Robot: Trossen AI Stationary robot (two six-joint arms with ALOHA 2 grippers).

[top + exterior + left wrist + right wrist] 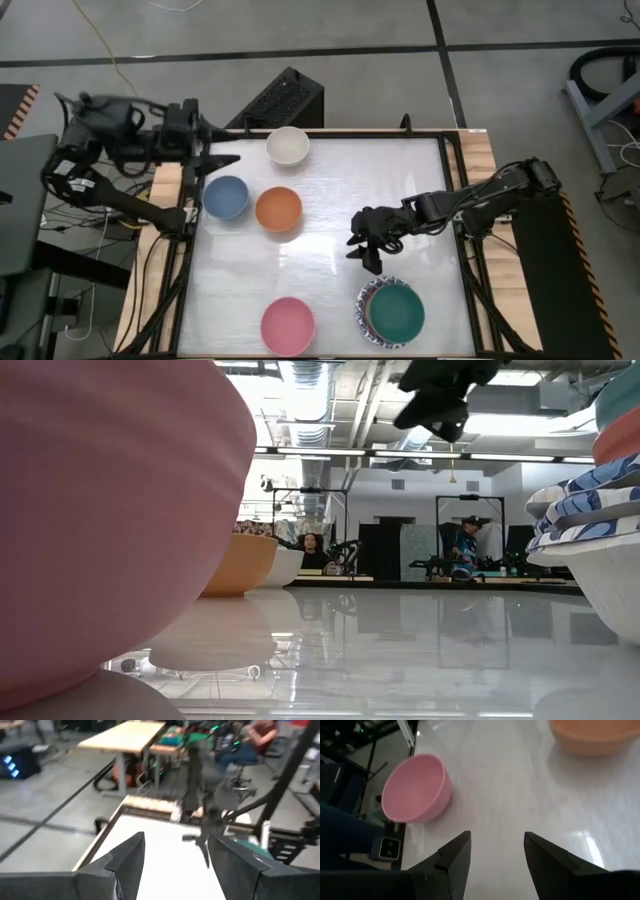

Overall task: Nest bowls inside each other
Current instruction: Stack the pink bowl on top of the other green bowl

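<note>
Right hand hovers above the desk, fingers apart, empty, just beside the teal-topped bowl stack; pink bowl lies apart. Left hand, apart, empty, high above the desk.

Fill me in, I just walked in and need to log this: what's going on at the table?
A two-armed robot is nesting bowls. A stack topped by a teal bowl already sits at the table's near right. The right gripper hangs open and empty just beside that stack. The pink bowl, orange bowl, blue bowl and white bowl stand loose. The left gripper is moving, open, at the far-left edge.
</note>
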